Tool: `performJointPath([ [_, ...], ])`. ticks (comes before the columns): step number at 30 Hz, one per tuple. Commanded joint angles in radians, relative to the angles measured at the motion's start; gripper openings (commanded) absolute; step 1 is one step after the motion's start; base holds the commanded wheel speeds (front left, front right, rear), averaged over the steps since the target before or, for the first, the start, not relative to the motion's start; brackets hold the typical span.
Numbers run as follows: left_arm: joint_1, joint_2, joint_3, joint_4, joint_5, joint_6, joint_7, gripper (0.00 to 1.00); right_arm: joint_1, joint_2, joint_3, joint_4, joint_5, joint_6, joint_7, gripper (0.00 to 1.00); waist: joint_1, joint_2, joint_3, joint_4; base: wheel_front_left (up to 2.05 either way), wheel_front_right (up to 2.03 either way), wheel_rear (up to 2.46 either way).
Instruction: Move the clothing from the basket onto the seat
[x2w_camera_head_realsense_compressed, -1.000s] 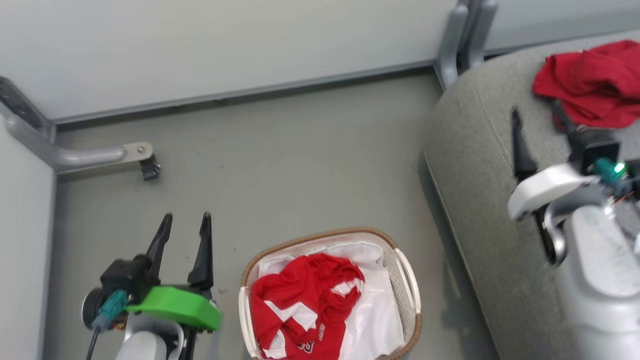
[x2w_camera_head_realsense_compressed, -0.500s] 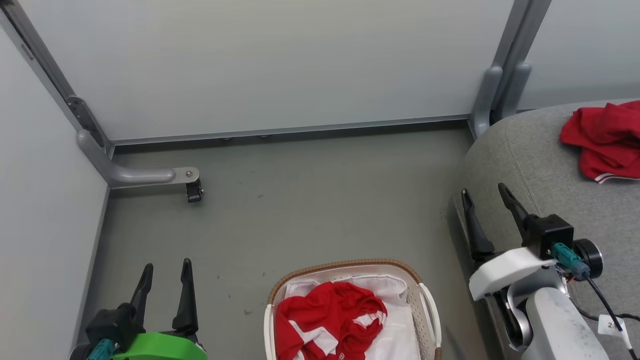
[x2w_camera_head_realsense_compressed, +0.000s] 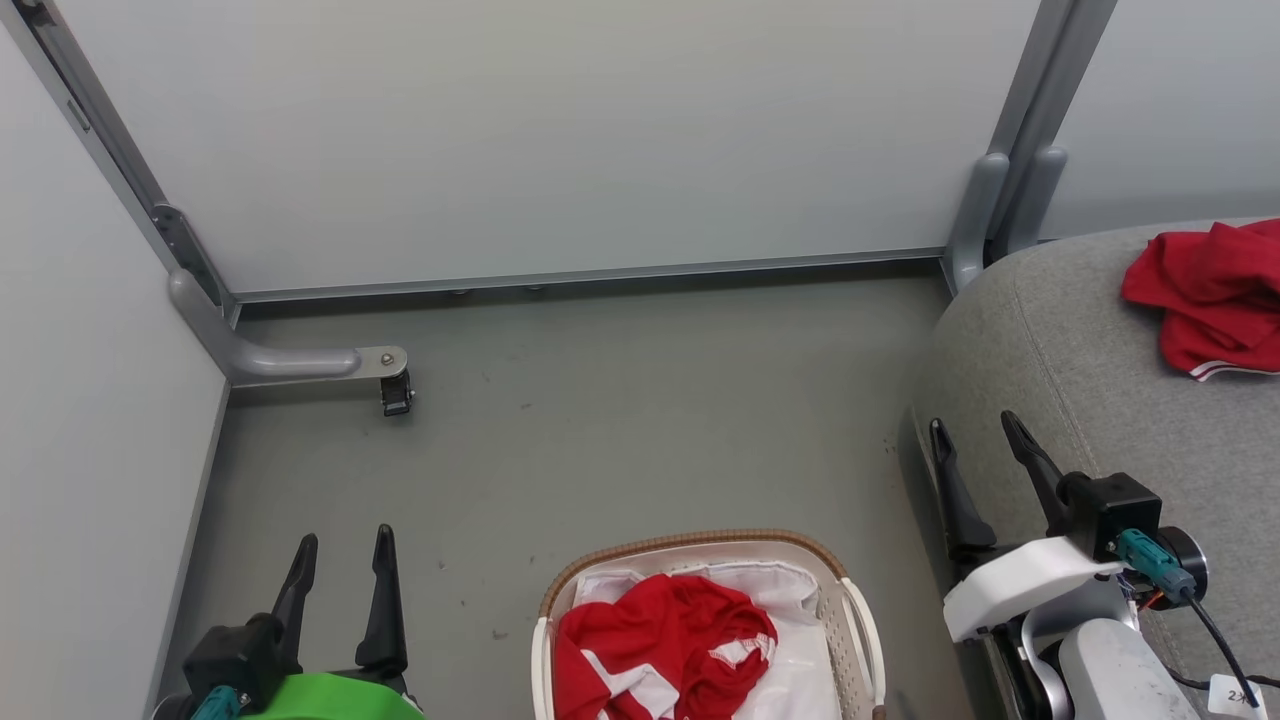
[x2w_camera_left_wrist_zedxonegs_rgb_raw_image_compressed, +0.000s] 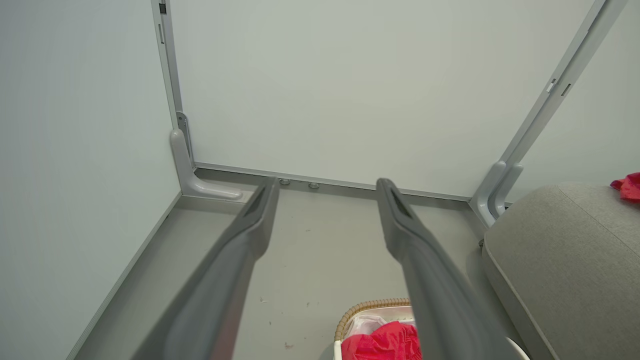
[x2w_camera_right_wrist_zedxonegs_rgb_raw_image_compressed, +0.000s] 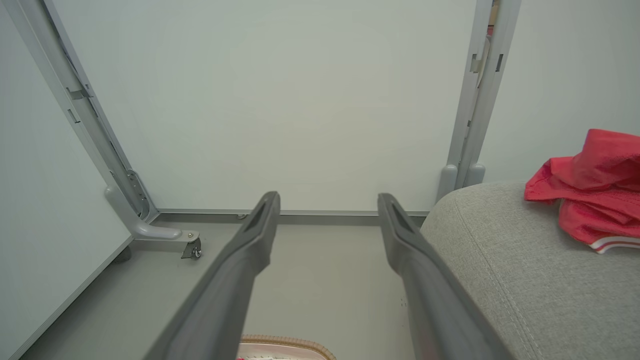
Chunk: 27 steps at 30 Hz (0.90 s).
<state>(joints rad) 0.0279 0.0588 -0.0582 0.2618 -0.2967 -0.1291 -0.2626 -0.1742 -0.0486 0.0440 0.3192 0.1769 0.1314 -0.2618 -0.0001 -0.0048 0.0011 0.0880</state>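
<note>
A red and white garment of the clothing (x2w_camera_head_realsense_compressed: 665, 650) lies crumpled in the white basket (x2w_camera_head_realsense_compressed: 856, 625) with a brown rim, at the bottom middle of the head view. Another red garment (x2w_camera_head_realsense_compressed: 1210, 298) rests on the grey seat (x2w_camera_head_realsense_compressed: 1090, 360) at the right; the right wrist view shows this garment (x2w_camera_right_wrist_zedxonegs_rgb_raw_image_compressed: 595, 187) too. My left gripper (x2w_camera_head_realsense_compressed: 342, 545) stands open and empty left of the basket. My right gripper (x2w_camera_head_realsense_compressed: 972, 428) is open and empty over the seat's near corner. In the left wrist view the basket (x2w_camera_left_wrist_zedxonegs_rgb_raw_image_compressed: 370, 307) sits low between the fingers (x2w_camera_left_wrist_zedxonegs_rgb_raw_image_compressed: 250, 235).
Pale partition panels enclose the grey floor (x2w_camera_head_realsense_compressed: 620, 420) on the far and left sides. A metal foot with a caster (x2w_camera_head_realsense_compressed: 392, 392) juts out at the left, and a grey post (x2w_camera_head_realsense_compressed: 1000, 200) stands beside the seat. White lining (x2w_camera_head_realsense_compressed: 800, 680) shows in the basket.
The right gripper has drawn back from the garment on the seat toward the seat's near corner, empty. The head view has tilted up, shifting the whole picture. The garment stays on the seat.
</note>
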Motion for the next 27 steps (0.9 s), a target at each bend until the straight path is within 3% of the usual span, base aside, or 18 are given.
performJointPath([
  [1,0.009,0.000,0.003,0.002,0.003,-0.003,-0.003,1.00,0.016,-0.004,0.001,-0.003,0.003,-0.001,-0.005,1.00,0.0001,0.0048,-0.001,0.000,0.00,0.00,0.00],
  [27,-0.005,0.005,0.001,0.017,0.013,-0.003,-0.003,1.00,0.018,-0.004,0.000,0.005,-0.007,-0.001,-0.005,1.00,0.0001,0.0048,-0.001,-0.005,0.00,0.00,0.00],
])
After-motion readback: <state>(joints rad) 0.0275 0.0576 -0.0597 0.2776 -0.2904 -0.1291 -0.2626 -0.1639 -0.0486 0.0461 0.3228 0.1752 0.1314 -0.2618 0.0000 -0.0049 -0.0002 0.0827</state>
